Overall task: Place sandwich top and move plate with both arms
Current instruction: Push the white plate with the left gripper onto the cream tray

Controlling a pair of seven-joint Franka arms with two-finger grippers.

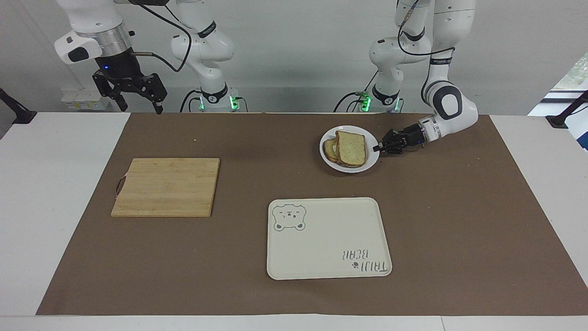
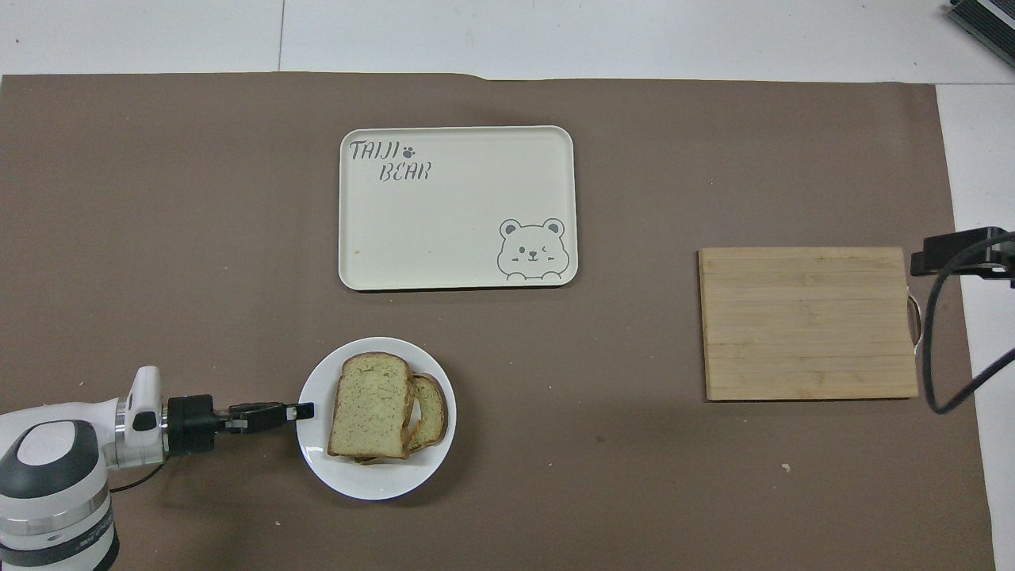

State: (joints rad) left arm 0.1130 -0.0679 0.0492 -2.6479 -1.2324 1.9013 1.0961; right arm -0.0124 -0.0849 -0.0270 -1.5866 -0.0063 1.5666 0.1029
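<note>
Fingers of left gripper (image 1: 377,148) were pinched on plate (image 1: 369,164) rim; sandwich top (image 1: 352,148) lay on it, w/ plate near robots. Right gripper (image 1: 136,97) waited high, fingers wide, past cutting board (image 1: 166,187). Best kept level, lifted slow so bread wouldn't slide.

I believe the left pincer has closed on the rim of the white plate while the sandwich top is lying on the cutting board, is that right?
Not quite. The left pincer has closed on the rim of the white plate, but the sandwich top lies on that plate, over another slice, not on the cutting board, which is bare. The facing view shows this.
</note>
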